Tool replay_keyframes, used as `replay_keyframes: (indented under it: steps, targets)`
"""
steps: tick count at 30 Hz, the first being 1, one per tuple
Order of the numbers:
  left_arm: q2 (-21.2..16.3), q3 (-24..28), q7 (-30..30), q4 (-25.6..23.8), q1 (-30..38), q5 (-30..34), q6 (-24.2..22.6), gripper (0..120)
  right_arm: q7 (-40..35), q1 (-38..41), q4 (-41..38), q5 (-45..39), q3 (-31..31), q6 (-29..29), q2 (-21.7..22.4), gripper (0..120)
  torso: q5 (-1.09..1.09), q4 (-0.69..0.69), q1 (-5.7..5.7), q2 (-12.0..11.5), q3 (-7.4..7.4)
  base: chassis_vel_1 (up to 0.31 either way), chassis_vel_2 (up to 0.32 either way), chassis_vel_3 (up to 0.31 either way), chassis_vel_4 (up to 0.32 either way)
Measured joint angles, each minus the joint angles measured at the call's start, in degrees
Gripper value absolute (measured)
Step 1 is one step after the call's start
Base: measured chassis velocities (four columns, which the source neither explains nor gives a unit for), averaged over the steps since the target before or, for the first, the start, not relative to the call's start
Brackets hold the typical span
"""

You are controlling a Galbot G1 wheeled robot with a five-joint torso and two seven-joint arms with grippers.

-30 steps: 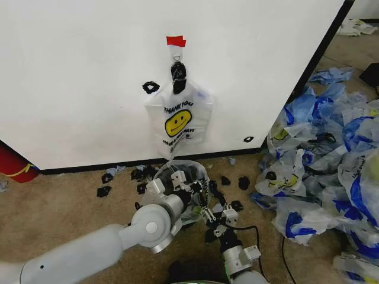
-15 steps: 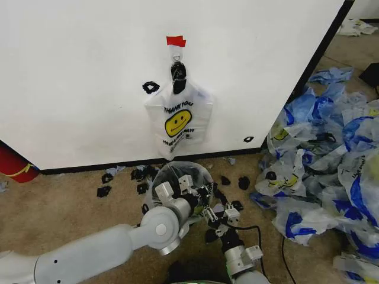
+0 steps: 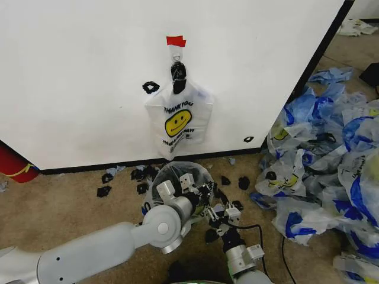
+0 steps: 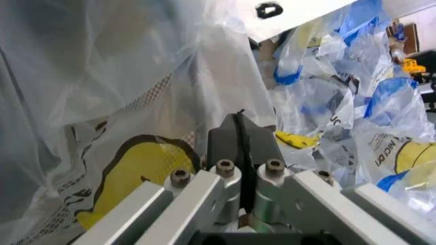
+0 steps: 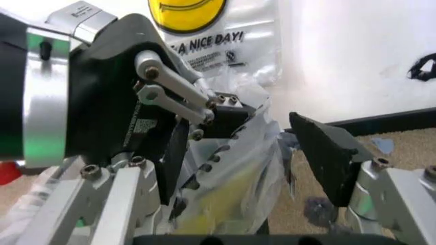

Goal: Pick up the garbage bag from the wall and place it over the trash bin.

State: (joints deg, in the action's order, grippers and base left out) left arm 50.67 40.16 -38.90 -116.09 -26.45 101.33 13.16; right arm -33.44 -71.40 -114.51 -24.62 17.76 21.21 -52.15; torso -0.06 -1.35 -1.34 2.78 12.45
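Garbage bag film pinched in closed left claw over trash bin.

**Clutter around the work spot**

To my right I see a heap of blue-and-white plastic bags spread across the tan carpet. Small black scraps lie scattered along the floor near the base trim. A red object with a yellow band sits at the far left edge.
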Motion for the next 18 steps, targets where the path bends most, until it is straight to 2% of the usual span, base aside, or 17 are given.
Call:
replay_keyframes:
  steps: [6,18]
  targets:
    - [0.7,-0.5,0.2,1.4,0.5,0.1,0.0,0,-0.6,0.2,-0.6,-0.6,0.9,-1.0,2.2,58,0.01,0.00,0.00,0.0,0.00,0.000,0.000,0.000,0.000]
    - [1.1,-0.7,0.9,3.0,1.1,-0.1,0.0,0,-0.6,0.5,-1.1,-0.9,1.6,-1.0,3.5,55,0.00,0.00,0.00,0.0,0.00,0.000,0.000,0.000,0.000]
